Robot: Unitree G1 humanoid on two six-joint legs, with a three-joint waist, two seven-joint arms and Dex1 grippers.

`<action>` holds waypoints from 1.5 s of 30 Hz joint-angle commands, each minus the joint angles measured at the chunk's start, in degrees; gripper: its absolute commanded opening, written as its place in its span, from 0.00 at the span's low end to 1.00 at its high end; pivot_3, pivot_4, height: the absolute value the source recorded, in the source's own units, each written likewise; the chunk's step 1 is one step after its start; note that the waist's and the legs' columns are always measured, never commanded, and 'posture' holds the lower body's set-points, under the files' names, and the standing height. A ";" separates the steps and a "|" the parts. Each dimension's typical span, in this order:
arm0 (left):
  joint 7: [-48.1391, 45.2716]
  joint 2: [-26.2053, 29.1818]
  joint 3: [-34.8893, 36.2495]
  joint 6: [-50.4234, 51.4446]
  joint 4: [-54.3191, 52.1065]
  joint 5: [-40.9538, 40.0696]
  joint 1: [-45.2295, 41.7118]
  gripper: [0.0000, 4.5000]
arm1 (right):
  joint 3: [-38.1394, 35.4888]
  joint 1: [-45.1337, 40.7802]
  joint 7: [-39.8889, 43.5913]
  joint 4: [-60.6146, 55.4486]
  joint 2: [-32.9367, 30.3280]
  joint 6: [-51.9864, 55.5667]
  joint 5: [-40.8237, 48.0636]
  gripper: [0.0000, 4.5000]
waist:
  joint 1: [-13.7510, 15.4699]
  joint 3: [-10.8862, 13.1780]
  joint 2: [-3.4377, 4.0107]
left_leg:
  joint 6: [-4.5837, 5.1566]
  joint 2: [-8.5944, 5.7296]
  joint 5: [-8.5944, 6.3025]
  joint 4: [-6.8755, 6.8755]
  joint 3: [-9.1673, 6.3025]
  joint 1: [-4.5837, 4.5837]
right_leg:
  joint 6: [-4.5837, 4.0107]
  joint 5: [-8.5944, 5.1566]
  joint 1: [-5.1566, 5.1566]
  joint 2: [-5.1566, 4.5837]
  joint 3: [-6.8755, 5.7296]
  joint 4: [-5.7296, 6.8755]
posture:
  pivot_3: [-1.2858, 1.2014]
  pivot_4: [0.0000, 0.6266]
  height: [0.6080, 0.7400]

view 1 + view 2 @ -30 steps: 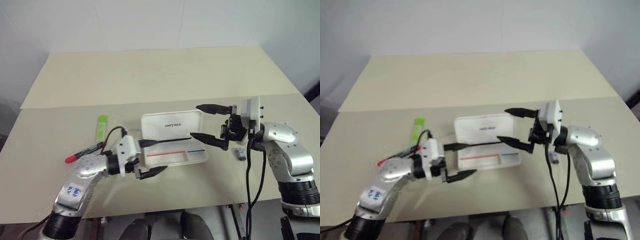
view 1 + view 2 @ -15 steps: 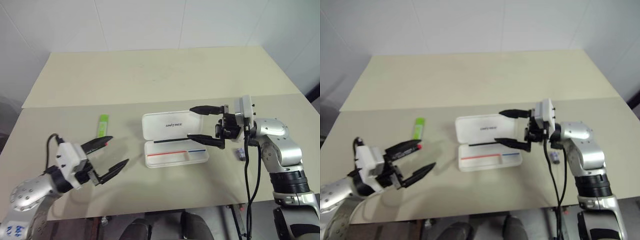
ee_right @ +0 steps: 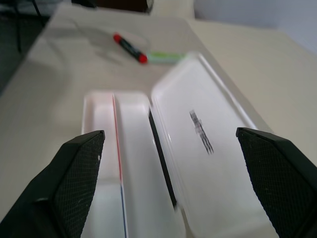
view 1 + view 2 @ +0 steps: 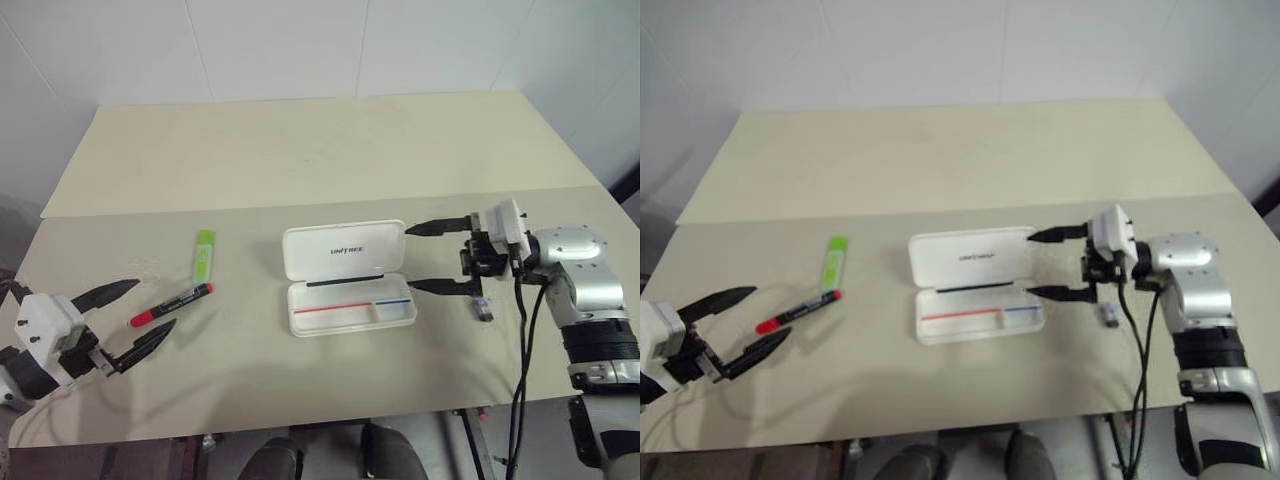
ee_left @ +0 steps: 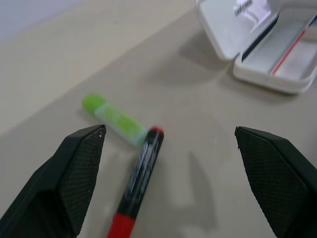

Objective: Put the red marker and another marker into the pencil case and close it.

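Red marker (image 4: 171, 304) flat on table (image 4: 300, 160), just ahead of left gripper (image 4: 128, 318), between lines of its two fingers but apart from both; nothing held. Jaws spread wide, empty. Long axis slanted: red cap toward left gripper, small red tail toward green marker (image 4: 204, 252) and case (image 4: 345, 275). In left wrist view, marker's tail end nearly touching green marker's pale end.

Green marker beyond red one, farther from left gripper, long axis running away from robot, slightly tilted.

Case lying open mid-table, lid laid back flat with logo up, tray nearer robot with red-and-blue line inside; tray empty of markers. Well apart from both markers, to their right.

Right gripper (image 4: 440, 257) just beside case's right end, pointing leftward at it, jaws wide apart, gripping nothing. Small dark object (image 4: 483, 306) on table just below right gripper.
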 commanded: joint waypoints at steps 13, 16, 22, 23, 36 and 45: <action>-4.94 2.41 -7.86 -10.39 21.39 5.67 -9.81 1.00 | -2.69 3.95 0.42 -5.87 -4.66 0.61 1.38 1.00 | 0.00 0.02 0.04 | -0.01 0.07 -0.07 0.05 0.09 0.03 | -0.01 0.01 -0.03 0.02 -0.19 0.06 | 0.52 0.24 1.00; -4.98 2.45 -9.78 -11.88 25.23 6.82 -12.25 1.00 | -3.27 4.51 -0.62 -8.05 -4.73 2.13 1.80 1.00 | -0.04 0.01 0.02 | -0.01 0.07 -0.07 0.07 0.09 0.06 | -0.04 0.03 -0.03 0.01 -0.19 0.11 | 0.52 0.24 1.00; -4.42 2.36 -14.11 -14.78 34.52 10.27 -17.10 1.00 | -4.35 6.21 -3.09 -13.51 -4.50 5.34 2.81 1.00 | -0.03 0.00 0.01 | -0.01 0.06 -0.07 0.07 0.09 0.07 | -0.06 0.07 -0.08 0.01 -0.25 0.19 | 0.52 0.24 1.00; -4.34 1.99 -14.60 -14.77 36.40 10.25 -18.08 1.00 | -4.57 6.50 -3.55 -14.38 -4.36 5.97 2.97 1.00 | -0.04 -0.01 -0.01 | -0.01 0.06 -0.07 0.07 0.09 0.07 | -0.06 0.07 -0.08 0.01 -0.26 0.19 | 0.52 0.24 1.00; -4.58 0.79 -18.54 -15.81 40.23 10.77 -18.74 0.26 | -4.77 6.77 -5.79 -17.78 -3.40 8.25 3.84 1.00 | 0.19 -0.09 0.17 | -0.17 0.12 0.17 0.24 0.10 0.31 | -0.12 0.16 0.15 0.03 -0.25 0.18 | 0.52 0.24 1.00; -0.46 -2.77 -18.01 -13.91 24.33 6.29 -16.04 0.14 | -4.31 6.78 -5.56 -16.45 -2.34 7.18 3.24 1.00 | 0.34 -0.09 0.12 | -0.22 0.28 0.23 0.21 0.09 0.16 | -0.41 0.46 0.08 0.14 -0.20 0.20 | 0.52 0.24 1.00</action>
